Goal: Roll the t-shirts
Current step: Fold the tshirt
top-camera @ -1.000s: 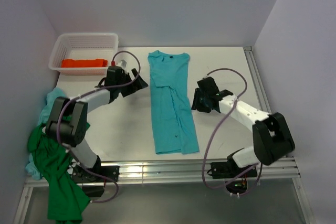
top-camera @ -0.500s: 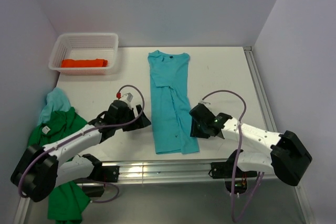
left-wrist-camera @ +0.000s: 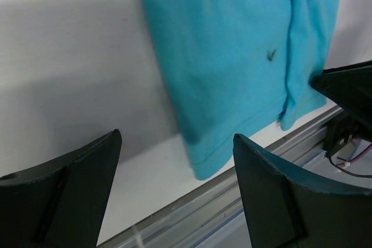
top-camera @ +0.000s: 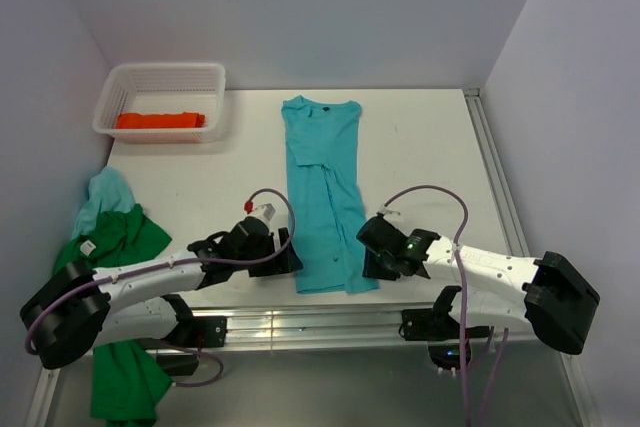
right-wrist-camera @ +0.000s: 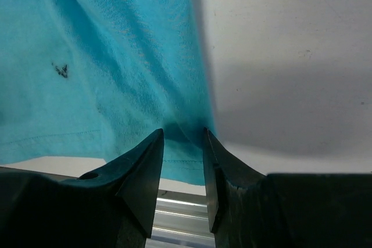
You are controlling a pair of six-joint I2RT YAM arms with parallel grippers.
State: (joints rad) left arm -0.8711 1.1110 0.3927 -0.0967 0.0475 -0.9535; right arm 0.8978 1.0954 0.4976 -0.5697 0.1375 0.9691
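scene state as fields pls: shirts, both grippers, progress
turquoise shirt: flat mid-table, folded into a long strip, collar far, hem near
left gripper: open, at near-left hem corner
right gripper: at near-right hem corner, fingers close together with cloth between tips; grip unclear
orange shirt: bundled in basket
green shirt, pale blue shirt: heaped at left edge
progress: turquoise shirt not yet rolled

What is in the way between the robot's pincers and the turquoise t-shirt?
Nothing visible is in the way. The left pincer is wide open just over the near left corner of the turquoise t-shirt. The right pincer is right at the near right corner, jaws almost together. No other thing lies between either pincer and the cloth.
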